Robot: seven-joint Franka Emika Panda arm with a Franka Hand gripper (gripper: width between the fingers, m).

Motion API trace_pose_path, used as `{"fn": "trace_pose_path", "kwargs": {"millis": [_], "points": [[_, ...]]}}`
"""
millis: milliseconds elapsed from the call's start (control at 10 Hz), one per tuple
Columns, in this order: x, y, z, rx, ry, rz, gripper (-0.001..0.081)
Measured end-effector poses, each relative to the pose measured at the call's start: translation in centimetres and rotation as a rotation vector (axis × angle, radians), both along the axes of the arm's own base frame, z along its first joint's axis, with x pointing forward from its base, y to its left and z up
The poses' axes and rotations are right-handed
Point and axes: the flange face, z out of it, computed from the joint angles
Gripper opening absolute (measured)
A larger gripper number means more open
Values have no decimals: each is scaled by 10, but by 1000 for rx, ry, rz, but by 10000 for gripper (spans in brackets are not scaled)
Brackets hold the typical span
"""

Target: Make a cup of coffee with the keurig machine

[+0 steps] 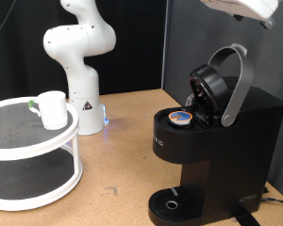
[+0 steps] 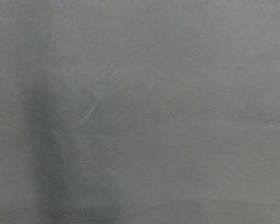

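Observation:
The keurig machine point(image 1: 231, 141) stands at the exterior view's right, black and boxy, with its lid point(image 1: 212, 85) and grey handle point(image 1: 239, 83) raised. A small pod point(image 1: 181, 117) with a blue and orange top sits in the open chamber. The round drip tray point(image 1: 170, 204) below holds nothing. The cup point(image 1: 53, 108), a white mug, stands on the top tier of a round white shelf point(image 1: 28, 151) at the left. The gripper does not show. Only a white part of the arm point(image 1: 243, 8) shows at the top right, above the machine. The wrist view is a blurred grey surface.
The arm's white base point(image 1: 80, 56) stands at the back, next to the shelf. The brown tabletop point(image 1: 118, 160) lies between shelf and machine. A dark curtain hangs behind.

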Motion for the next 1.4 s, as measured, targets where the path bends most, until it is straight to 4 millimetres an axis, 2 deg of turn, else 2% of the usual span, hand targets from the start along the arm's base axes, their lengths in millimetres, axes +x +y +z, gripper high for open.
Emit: {"fn": "trace_pose_path", "kwargs": {"millis": [500, 600, 700, 800, 900, 1100, 1200, 1300, 1400], "points": [[1, 20, -16, -33, 11, 25, 793], [1, 22, -19, -37, 12, 28, 626], [2, 24, -21, -43, 16, 31, 626], [2, 24, -24, -53, 22, 32, 388], [3, 24, -27, -71, 34, 28, 388], [3, 22, -31, -102, 42, 22, 114], [4, 21, -32, -106, 36, 13, 114], [6, 19, -33, -110, 24, -1, 25], [7, 18, -33, -110, 20, -2, 8]]}}
